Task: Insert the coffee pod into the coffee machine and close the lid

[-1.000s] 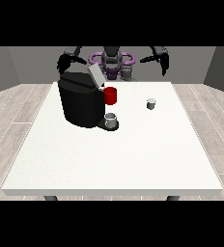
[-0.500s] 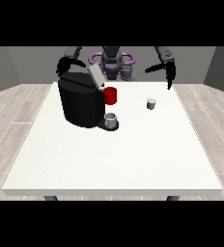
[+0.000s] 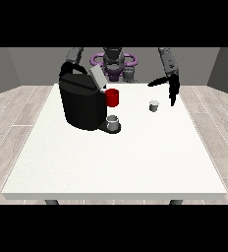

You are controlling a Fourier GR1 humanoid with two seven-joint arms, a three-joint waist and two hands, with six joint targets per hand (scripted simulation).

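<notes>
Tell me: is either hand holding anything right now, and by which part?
Nothing is held. The hand at the view's right hangs with fingers spread, apart from the coffee pod standing on the table. The other hand is partly hidden behind the coffee machine.

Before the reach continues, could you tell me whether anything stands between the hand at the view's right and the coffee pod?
Nothing visible does. The hand at the view's right hangs open just right of the coffee pod, which stands alone on the white table. The coffee machine sits farther left, out of that path.

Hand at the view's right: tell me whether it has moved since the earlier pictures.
Yes. That hand has come down and forward over the table, closer to the coffee pod.
</notes>
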